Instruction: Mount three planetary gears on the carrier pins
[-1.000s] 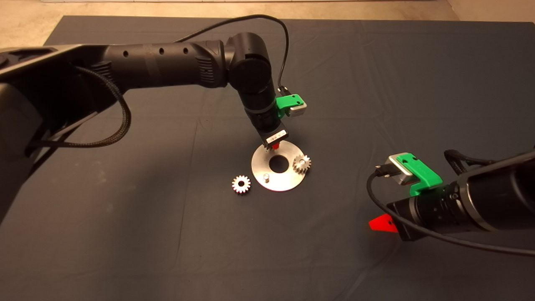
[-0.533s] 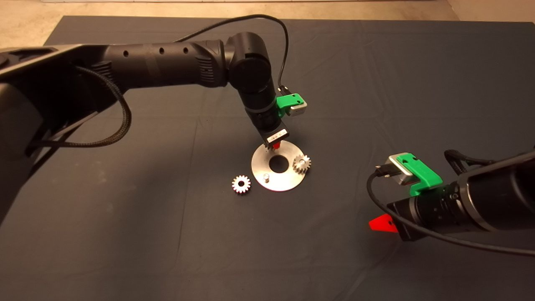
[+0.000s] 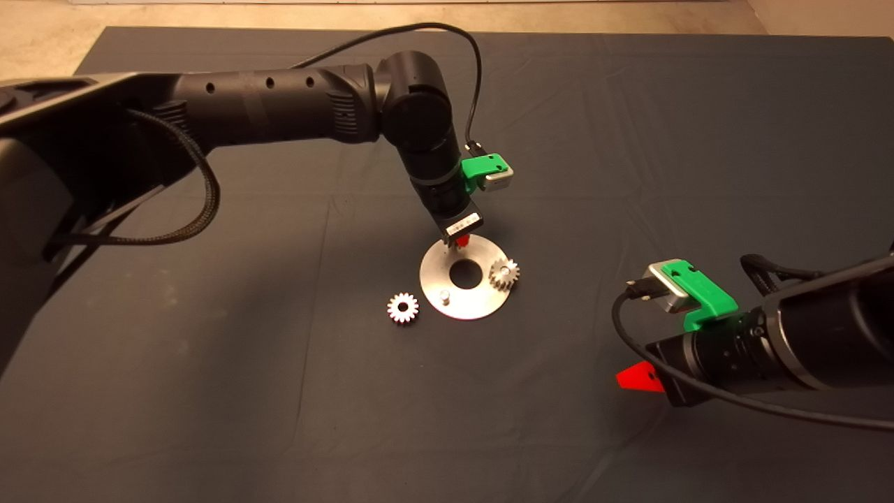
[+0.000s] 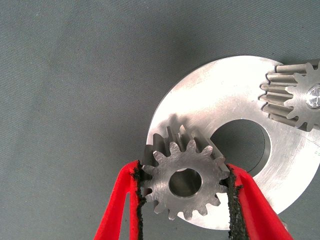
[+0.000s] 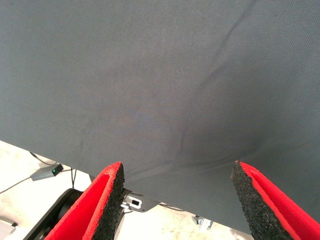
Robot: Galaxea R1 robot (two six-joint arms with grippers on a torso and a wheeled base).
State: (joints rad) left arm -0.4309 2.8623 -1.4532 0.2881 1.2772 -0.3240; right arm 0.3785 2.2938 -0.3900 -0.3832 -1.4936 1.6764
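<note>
A shiny carrier disc (image 3: 468, 300) with a round centre hole lies mid-mat. My left gripper (image 3: 461, 241) hangs over the disc's far rim, shut on a planetary gear (image 4: 184, 182) held flat just above the plate (image 4: 220, 105). A second gear (image 3: 503, 273) sits on the pin at the disc's right; in the left wrist view that gear (image 4: 295, 97) shows the pin's tip in its hole. One bare carrier pin (image 3: 443, 297) stands at the disc's near left. A third gear (image 3: 403, 308) lies on the mat left of the disc. My right gripper (image 5: 177, 200) waits open at the lower right.
The dark mat (image 3: 209, 391) spreads wide around the disc. Its far edge meets a pale floor (image 3: 42, 42). In the right wrist view, the mat's edge and cables on the floor (image 5: 45, 172) show beyond the fingers.
The left gripper has shifted very slightly with its gear. The right arm has barely moved. The disc and the other gears have not moved.
</note>
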